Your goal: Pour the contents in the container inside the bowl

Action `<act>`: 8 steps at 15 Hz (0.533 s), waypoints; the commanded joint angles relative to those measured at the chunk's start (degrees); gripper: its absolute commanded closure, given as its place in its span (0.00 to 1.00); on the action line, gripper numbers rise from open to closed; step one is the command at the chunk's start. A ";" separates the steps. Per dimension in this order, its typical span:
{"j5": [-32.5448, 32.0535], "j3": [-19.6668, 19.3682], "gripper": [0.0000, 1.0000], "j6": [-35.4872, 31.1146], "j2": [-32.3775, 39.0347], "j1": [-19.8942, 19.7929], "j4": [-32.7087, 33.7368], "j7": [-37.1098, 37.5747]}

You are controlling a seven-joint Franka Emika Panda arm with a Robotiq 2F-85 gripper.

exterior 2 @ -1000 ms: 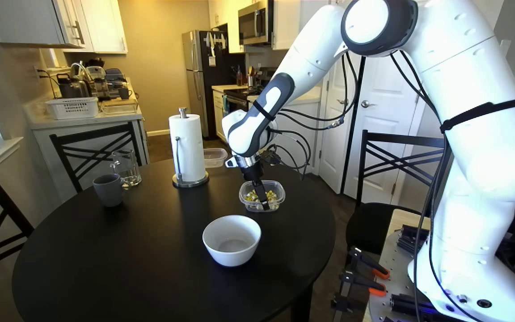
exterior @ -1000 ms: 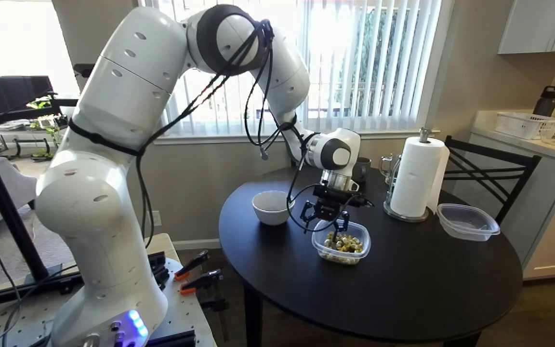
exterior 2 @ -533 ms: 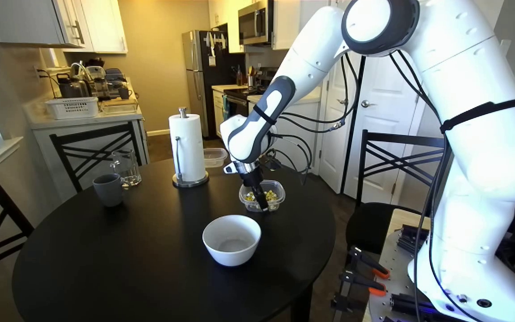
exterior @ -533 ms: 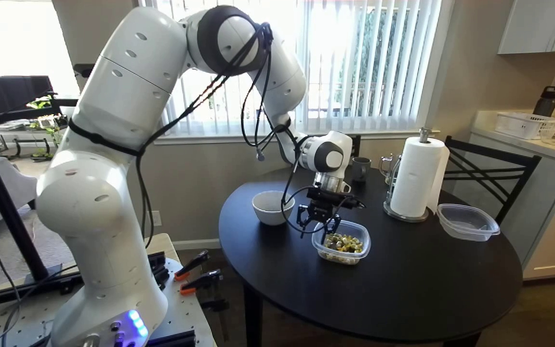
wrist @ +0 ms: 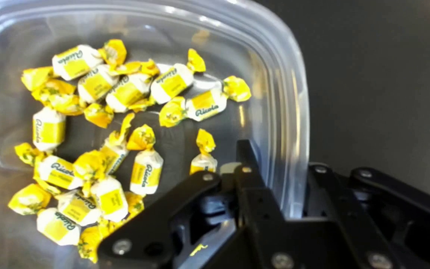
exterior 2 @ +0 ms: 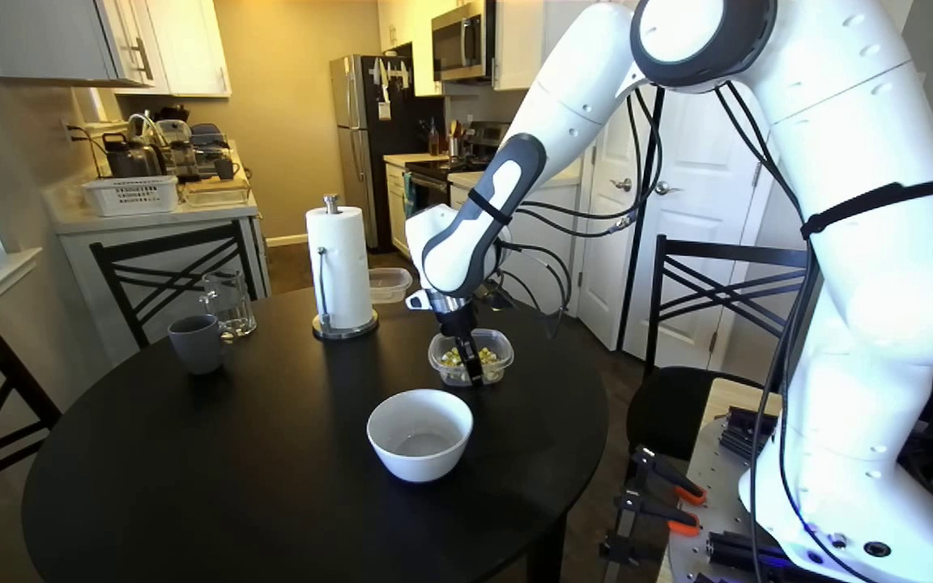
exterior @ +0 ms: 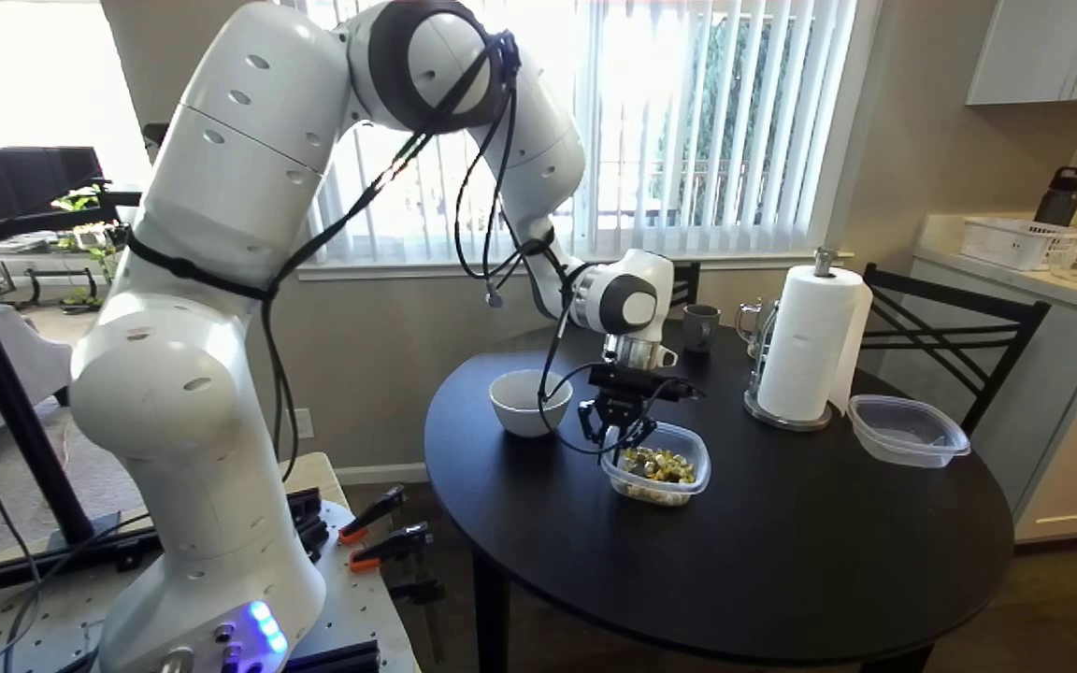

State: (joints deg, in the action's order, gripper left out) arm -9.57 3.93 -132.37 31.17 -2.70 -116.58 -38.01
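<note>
In both exterior views the container (exterior: pixel 703 470), a clear plastic tub, rests upright on the dark table. Its contents (wrist: pixel 146 172) are several yellow-and-white wrapped candies, spread over the tub's bottom in the wrist view. My gripper (wrist: pixel 277 158) straddles the tub's side wall: one finger (wrist: pixel 250 160) is inside, its mate outside and partly hidden behind the rim. The jaws have closed in on that wall, and the tub has shifted with them. The white bowl (exterior 2: pixel 418 465) stands upright beside the tub, nothing in it, apart from the gripper.
A paper towel roll (exterior: pixel 805 346) on its stand rises farther along the table, with another clear tub (exterior: pixel 908 439) behind it. A grey mug (exterior 2: pixel 197 346) and a glass mug (exterior 2: pixel 229 304) stand near the window-side edge. Cables (exterior: pixel 557 374) loop beside the gripper and the bowl.
The jaws have closed from wide apart onto the tub's wall. The wrist has moved a little toward the robot's base, and the tub has slid slightly the same way. The bowl has not moved.
</note>
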 commanded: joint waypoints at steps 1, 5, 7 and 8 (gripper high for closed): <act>-1.92 -0.34 0.97 -5.58 -6.91 0.69 -7.34 4.19; -3.18 -0.60 0.95 -9.17 -12.93 1.68 -12.21 8.73; -5.04 -0.68 0.95 -9.53 -15.35 2.75 -13.77 11.68; -5.95 -0.57 0.95 -9.14 -16.69 3.47 -14.48 13.16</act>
State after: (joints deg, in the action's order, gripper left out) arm -12.56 3.83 -140.02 20.07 -1.21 -126.39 -29.71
